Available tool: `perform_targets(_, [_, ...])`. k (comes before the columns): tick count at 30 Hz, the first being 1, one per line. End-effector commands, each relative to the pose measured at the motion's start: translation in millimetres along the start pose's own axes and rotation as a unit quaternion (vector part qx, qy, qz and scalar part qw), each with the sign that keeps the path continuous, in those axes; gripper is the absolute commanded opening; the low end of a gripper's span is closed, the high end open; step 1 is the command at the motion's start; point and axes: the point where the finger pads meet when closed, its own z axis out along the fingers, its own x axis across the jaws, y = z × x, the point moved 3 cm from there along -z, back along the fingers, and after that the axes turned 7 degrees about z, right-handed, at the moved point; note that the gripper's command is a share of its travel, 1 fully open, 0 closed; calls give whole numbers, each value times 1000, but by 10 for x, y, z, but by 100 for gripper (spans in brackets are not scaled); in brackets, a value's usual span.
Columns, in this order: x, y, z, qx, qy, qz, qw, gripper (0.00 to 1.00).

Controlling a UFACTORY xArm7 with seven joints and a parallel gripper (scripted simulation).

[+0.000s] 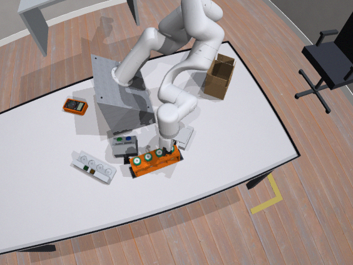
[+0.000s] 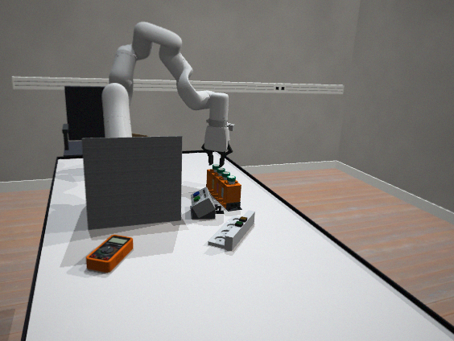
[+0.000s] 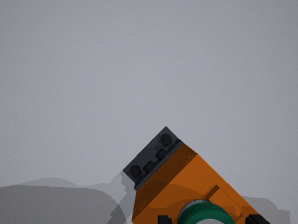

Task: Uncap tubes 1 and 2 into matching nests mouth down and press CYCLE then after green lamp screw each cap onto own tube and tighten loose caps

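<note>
Over the tube 1 end of the orange decapping station (image 1: 153,167): the gripper (image 2: 216,162), pointing straight down from a vertical wrist. Pincer half spread, nothing clamped in it. In the wrist view, dark fingertips on either side of the green cap of tube 1 (image 3: 200,213) (contact or a hair of gap, cannot tell).

Station placed about midway along the white tabletop (image 1: 225,140), on the side of the long edge opposite the arm's base, roughly parallel to that edge. On it, three more green caps in a row: tube 2 (image 1: 159,152), tube 3 (image 1: 148,157), tube 4 (image 1: 136,160), each on its tube.

Just beside the tube 4 end, toward the base-side long edge: the grey key housing (image 1: 125,150), with the green READY key (image 1: 119,139) and the blue CYCLE key (image 1: 127,138), both unlit as far as can be told.

Near the housing, apart from the station: the pale cap tray (image 2: 235,238), with its two small lamps (image 1: 89,169) side by side.

By the base-side long edge: an orange multimeter (image 1: 75,106), a grey pedestal (image 1: 104,81) under the arm and, close to one corner, an open cardboard box (image 1: 216,85).
</note>
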Motion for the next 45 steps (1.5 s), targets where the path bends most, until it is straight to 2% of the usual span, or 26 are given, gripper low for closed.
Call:
perform_targets(1, [20, -11, 0, 2, 3, 0, 1000, 46])
perform_targets(30, [21, -12, 100, 2, 3, 0, 1000, 46])
perform_targets(31, [21, -12, 100, 2, 3, 0, 1000, 0])
perform_targets(45, [21, -12, 100, 2, 3, 0, 1000, 0])
